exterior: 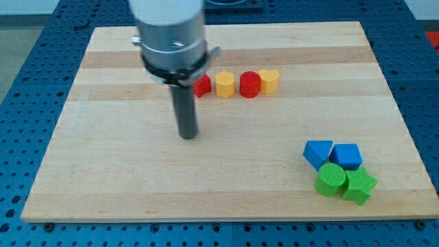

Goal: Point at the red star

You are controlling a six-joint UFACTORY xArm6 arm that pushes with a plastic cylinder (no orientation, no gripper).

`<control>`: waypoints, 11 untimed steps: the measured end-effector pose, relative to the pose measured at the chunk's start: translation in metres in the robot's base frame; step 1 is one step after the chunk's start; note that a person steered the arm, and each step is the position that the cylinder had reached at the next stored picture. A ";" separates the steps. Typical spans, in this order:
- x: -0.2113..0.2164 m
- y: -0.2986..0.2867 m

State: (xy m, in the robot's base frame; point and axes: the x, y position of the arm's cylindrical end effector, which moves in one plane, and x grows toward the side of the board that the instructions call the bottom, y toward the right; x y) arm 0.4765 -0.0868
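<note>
Pointing target: red star-shaped block, half hidden behind the arm's housing, leftmost in a row near the wooden board's top centre; yellow hexagonal block, red cylinder block and yellow heart-shaped block follow toward 3 o'clock. My tip sits apart; star lies at roughly 1 o'clock. No pincer fitted, nothing held.

Wooden board with coloured blocks

place: probably lab | cue: blue perforated bench | wooden board
</note>
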 end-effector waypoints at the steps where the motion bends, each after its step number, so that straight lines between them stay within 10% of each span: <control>1: -0.020 -0.055; 5: -0.118 -0.080; 11: -0.118 -0.019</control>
